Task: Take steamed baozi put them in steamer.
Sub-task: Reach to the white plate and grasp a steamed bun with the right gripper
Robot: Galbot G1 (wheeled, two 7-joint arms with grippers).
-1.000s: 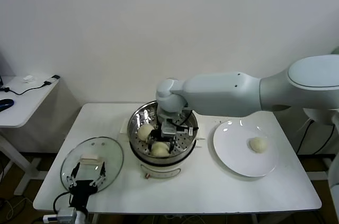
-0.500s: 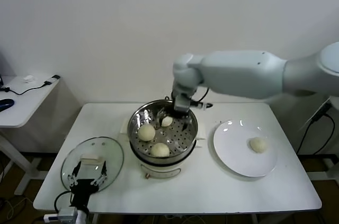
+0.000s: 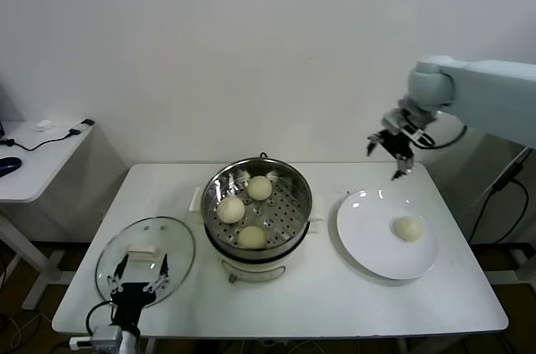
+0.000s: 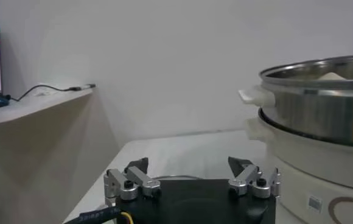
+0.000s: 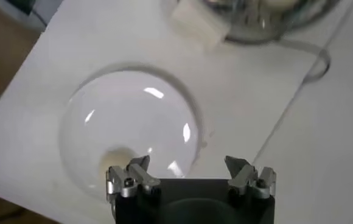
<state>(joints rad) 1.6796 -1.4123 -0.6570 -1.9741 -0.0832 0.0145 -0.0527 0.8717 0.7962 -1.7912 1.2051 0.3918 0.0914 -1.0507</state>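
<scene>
The steamer (image 3: pixel 295 218) stands mid-table with three steamed baozi on its perforated tray: one at the back (image 3: pixel 260 187), one on the left (image 3: pixel 231 208), one at the front (image 3: pixel 252 237). A fourth baozi (image 3: pixel 408 228) lies on the white plate (image 3: pixel 368 245) to the right. My right gripper (image 3: pixel 389 151) hangs open and empty in the air above the plate's far edge. In the right wrist view, that gripper (image 5: pixel 188 163) looks down on the plate (image 5: pixel 134 115) and its baozi (image 5: pixel 117 159). My left gripper (image 3: pixel 140 269) rests open over the glass lid, and in the left wrist view (image 4: pixel 190 165) the steamer (image 4: pixel 322 109) is beside it.
A round glass lid (image 3: pixel 174 241) with a white handle lies at the table's front left corner. A low side table (image 3: pixel 33 161) with a cable stands further left. The wall runs close behind the table.
My right gripper left a third baozi at the front of the steamer tray, rose out of the pot and swung right to above the plate. The left arm has not moved.
</scene>
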